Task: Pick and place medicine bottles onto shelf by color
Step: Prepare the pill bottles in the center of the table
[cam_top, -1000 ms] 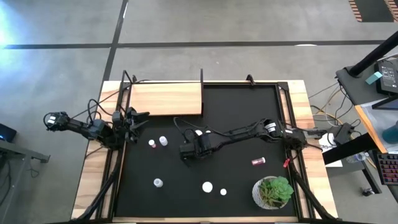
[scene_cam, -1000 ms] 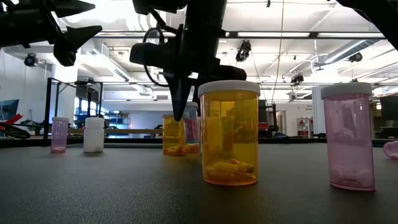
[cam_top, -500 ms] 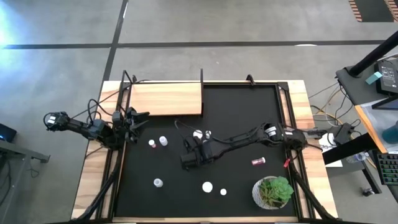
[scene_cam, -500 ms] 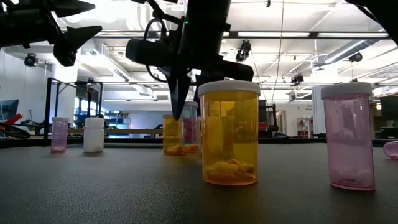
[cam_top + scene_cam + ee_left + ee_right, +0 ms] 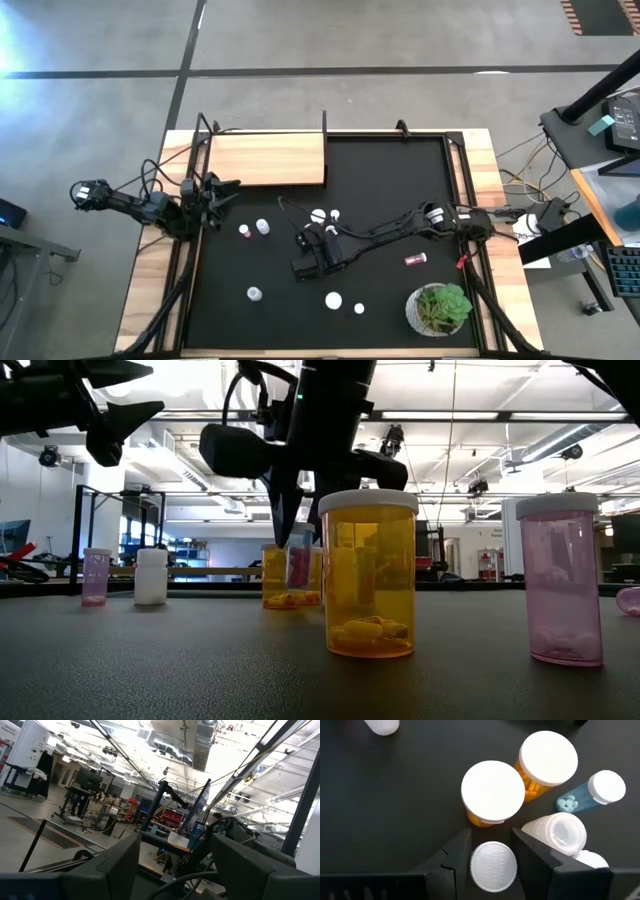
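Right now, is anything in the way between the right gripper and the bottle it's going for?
Nothing visible. The right gripper is open, straddling a white-capped bottle. Two orange bottles and a white bottle crowd close beside it. The left gripper waits near the shelf.

White-capped orange medicine bottles [image 5: 492, 795] and a blue one [image 5: 590, 796] stand on the black mat [image 5: 390, 180], a pink bottle [image 5: 560, 580] shows translucent, the shelf [image 5: 266, 159] is pale wood, and the plant [image 5: 440, 306] is green in a white pot.
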